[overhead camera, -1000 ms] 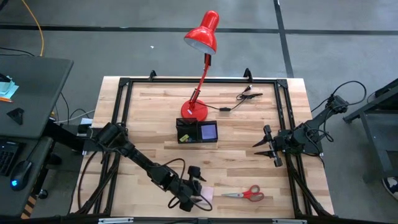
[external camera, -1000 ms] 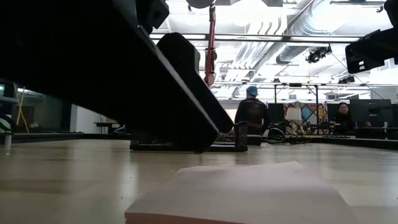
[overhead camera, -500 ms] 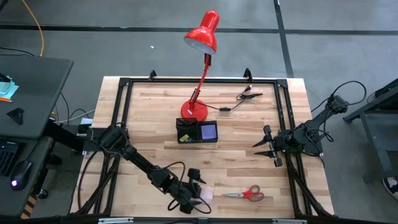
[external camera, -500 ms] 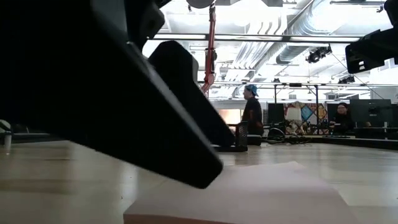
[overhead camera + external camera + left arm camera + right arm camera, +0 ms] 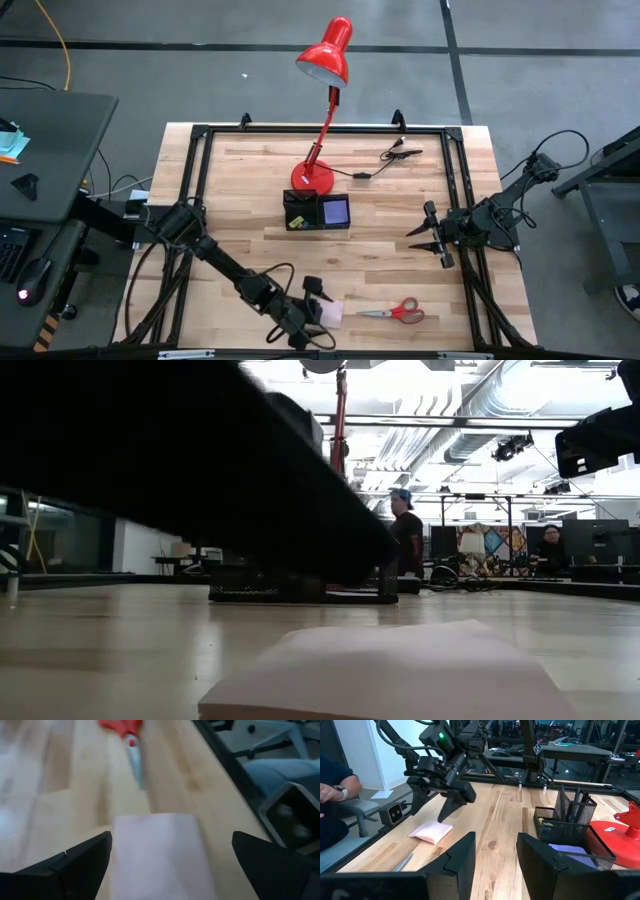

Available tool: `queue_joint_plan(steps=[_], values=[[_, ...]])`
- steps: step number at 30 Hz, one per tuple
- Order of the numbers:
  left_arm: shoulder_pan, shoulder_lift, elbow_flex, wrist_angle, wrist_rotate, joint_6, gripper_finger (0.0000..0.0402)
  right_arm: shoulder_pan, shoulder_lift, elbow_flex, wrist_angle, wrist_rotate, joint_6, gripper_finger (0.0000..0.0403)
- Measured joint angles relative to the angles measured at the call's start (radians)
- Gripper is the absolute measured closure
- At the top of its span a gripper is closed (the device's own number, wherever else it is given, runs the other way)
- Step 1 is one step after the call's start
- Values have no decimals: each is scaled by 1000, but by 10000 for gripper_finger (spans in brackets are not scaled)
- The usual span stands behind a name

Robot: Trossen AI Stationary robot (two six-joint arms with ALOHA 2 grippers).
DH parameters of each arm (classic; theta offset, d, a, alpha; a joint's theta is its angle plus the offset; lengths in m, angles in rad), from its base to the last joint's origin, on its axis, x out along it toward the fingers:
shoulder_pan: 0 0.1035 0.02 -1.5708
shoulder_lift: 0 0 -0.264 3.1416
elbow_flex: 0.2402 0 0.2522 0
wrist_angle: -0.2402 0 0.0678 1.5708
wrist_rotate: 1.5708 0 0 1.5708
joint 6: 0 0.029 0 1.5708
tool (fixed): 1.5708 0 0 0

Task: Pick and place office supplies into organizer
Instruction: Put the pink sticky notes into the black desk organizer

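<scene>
Near the desk's front edge, we see the left tool (image 5: 440,795) spread wide, straddling the pink sticky pad (image 5: 157,852), apparently to grip it. Organizer (image 5: 317,212) sits mid-desk. Right tool (image 5: 428,235) waits aside, narrowly parted, empty.

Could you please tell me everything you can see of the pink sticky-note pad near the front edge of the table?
The pink sticky-note pad is a pale, square stack of paper lying flat on the wooden table, left of the red-handled scissors. The left gripper hangs open just above it, one finger on each side, not visibly touching it.
</scene>
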Motion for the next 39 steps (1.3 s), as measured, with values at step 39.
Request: queue_joint_plan(steps=[39], values=[[24,103,0,99,-43,-92,12,0,0,0,0,0,0,269]])
